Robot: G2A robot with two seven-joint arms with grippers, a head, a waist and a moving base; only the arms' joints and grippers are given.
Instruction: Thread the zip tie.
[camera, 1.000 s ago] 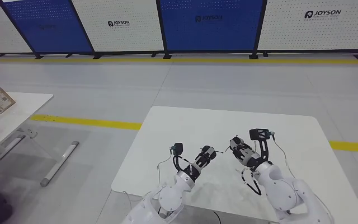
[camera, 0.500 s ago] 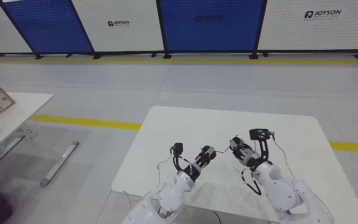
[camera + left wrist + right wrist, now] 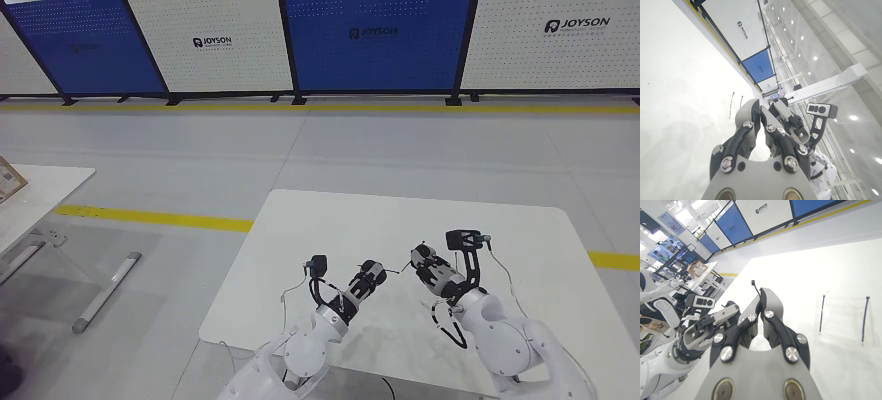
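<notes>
Low centre, top view: left gripper (image 3: pixel 377 268) and right gripper (image 3: pixel 418 256) angled inward, nearly tip to tip. Left pressed together; right pinching a black zip tie (image 3: pixel 753 282), head poking out. From the right wrist: two loose ties (image 3: pixel 821 313) on a clear sheet (image 3: pixel 844 306).

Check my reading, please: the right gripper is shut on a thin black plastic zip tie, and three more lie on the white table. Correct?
Not quite: only two spare black zip ties lie on the white table, not three, as the right wrist view shows. The right gripper is indeed shut on a thin black plastic zip tie.
</notes>
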